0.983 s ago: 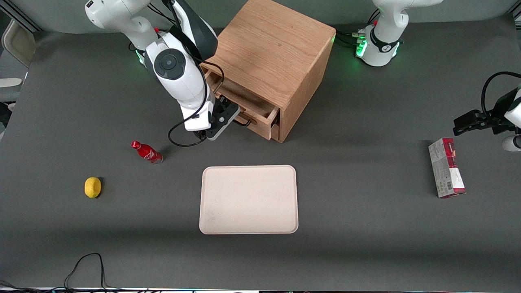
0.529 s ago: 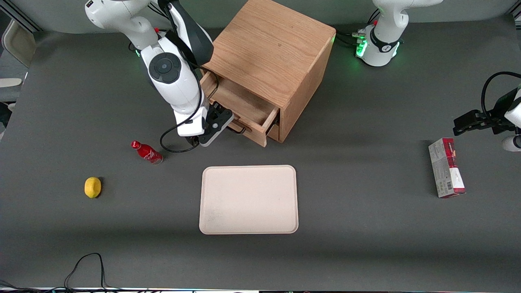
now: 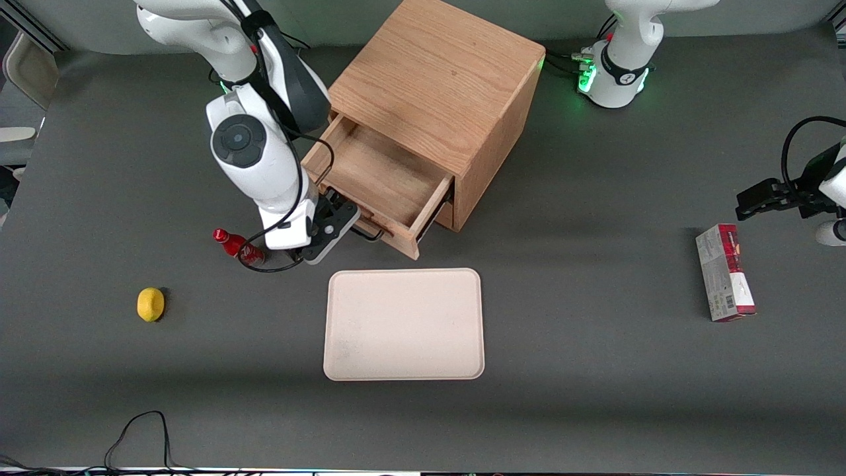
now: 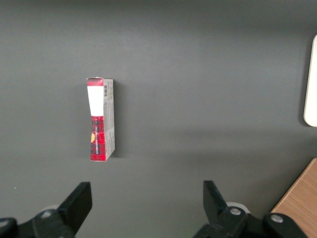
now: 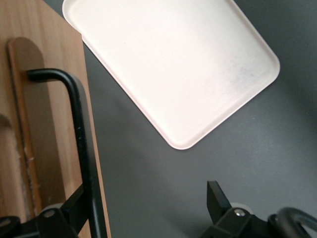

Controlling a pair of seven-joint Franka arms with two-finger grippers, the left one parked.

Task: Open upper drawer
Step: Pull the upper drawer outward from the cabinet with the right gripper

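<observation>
The oak cabinet stands at the back middle of the table. Its upper drawer is pulled well out, and its bare wooden tray shows. The thin black wire handle runs along the drawer front. My gripper is at that handle, in front of the drawer. In the right wrist view the gripper is open, its fingers wide apart. The handle runs down over the wood front right beside one finger. A small part of the bottom drawer front shows under the open one.
A cream tray lies nearer the front camera than the drawer; it also shows in the right wrist view. A red bottle stands close beside my gripper. A lemon lies at the working arm's end, a red box at the parked arm's.
My gripper has moved toward the front camera and the red bottle, hooked at the handle. The upper drawer has slid much farther out of the cabinet.
</observation>
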